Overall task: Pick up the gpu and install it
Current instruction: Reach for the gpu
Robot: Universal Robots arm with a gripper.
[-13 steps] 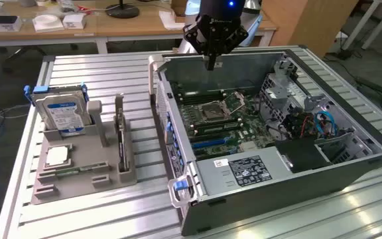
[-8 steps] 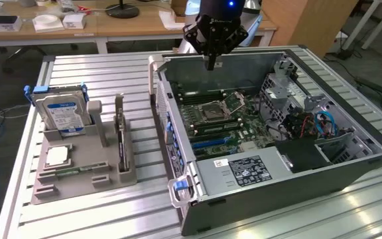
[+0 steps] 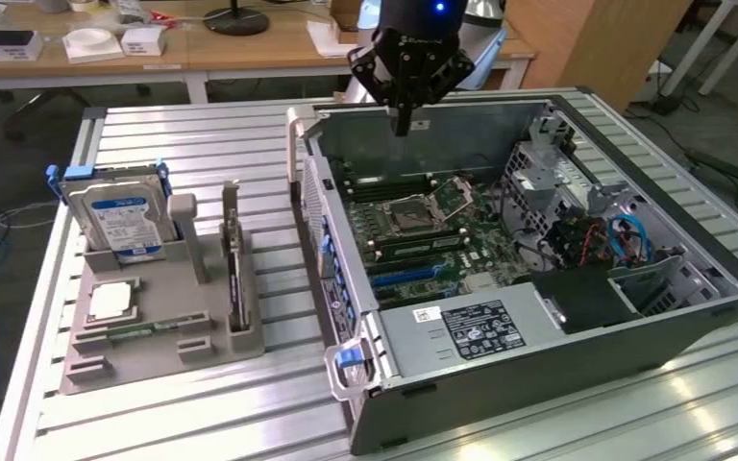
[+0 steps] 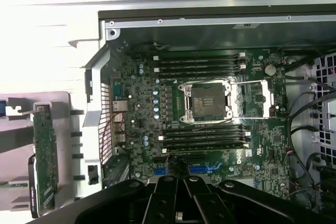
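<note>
The gpu [image 3: 232, 257] stands on edge in the grey holder [image 3: 126, 357] just beside the computer case [image 3: 536, 379], so a clean pickup calls for fingers squared across its thin top edge, not tilted. The gripper [image 3: 402, 121] hangs above the case's open inside, well apart from the card, with its fingers closed on nothing.

My gripper [image 3: 403, 123] hangs empty, fingers pinched together, over the open computer case [image 3: 536, 384]. On the exterior view's left I see the gpu [image 3: 232, 254] standing on edge in the grey holder [image 3: 151, 351], beside the hard drive [image 3: 122, 219].
</note>
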